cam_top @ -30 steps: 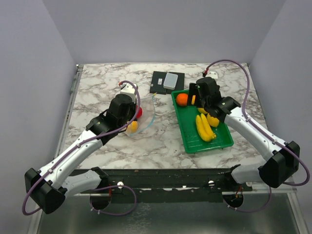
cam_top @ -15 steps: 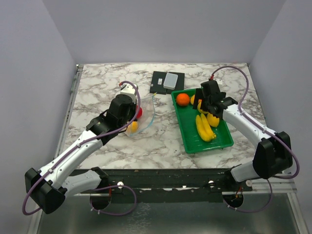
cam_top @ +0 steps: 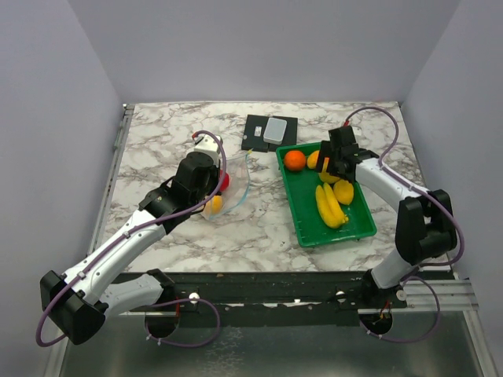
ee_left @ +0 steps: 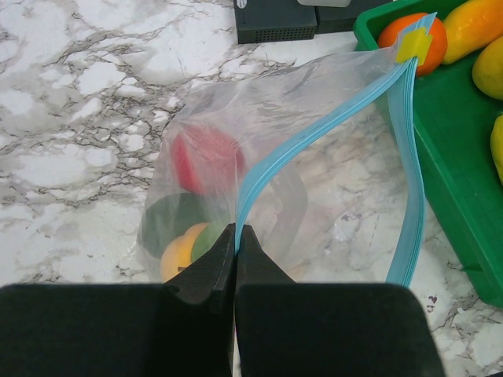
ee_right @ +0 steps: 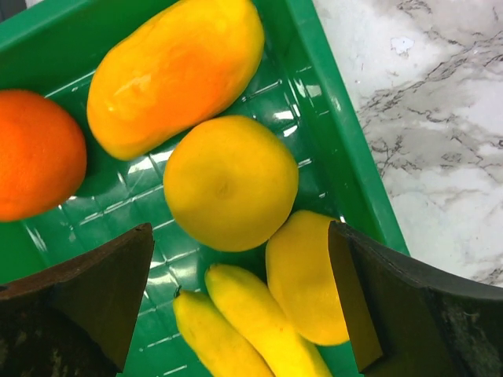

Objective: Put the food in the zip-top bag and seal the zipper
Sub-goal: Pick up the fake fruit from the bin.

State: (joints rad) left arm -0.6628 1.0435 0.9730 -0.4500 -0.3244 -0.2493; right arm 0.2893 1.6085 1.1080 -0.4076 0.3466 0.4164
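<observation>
My left gripper [ee_left: 236, 229] is shut on the light-blue zipper [ee_left: 314, 129] of the clear zip-top bag [ee_left: 330, 181], holding its mouth open beside the green tray [cam_top: 346, 228]. Inside the bag lie a red fruit [ee_left: 206, 157], a green one [ee_left: 177, 220] and an orange-yellow one [ee_left: 179, 255]. My right gripper [ee_right: 241, 228] hangs open over the tray's far end with nothing between its fingers. Below it are a yellow round fruit [ee_right: 228, 181], a second yellow piece [ee_right: 302, 275], the banana bunch [ee_right: 236, 326], a long orange-yellow fruit [ee_right: 177, 71] and an orange [ee_right: 35, 153].
A black box [cam_top: 269, 131] with a pale lid on it sits at the back middle of the marble table [cam_top: 157, 141]. A small white object [cam_top: 343, 118] lies on the left part of the box. Grey walls close in three sides.
The right gripper has shifted a little to the right over the tray's far end and opened wider, its elbow swinging inward. The left gripper and bag have not moved.
</observation>
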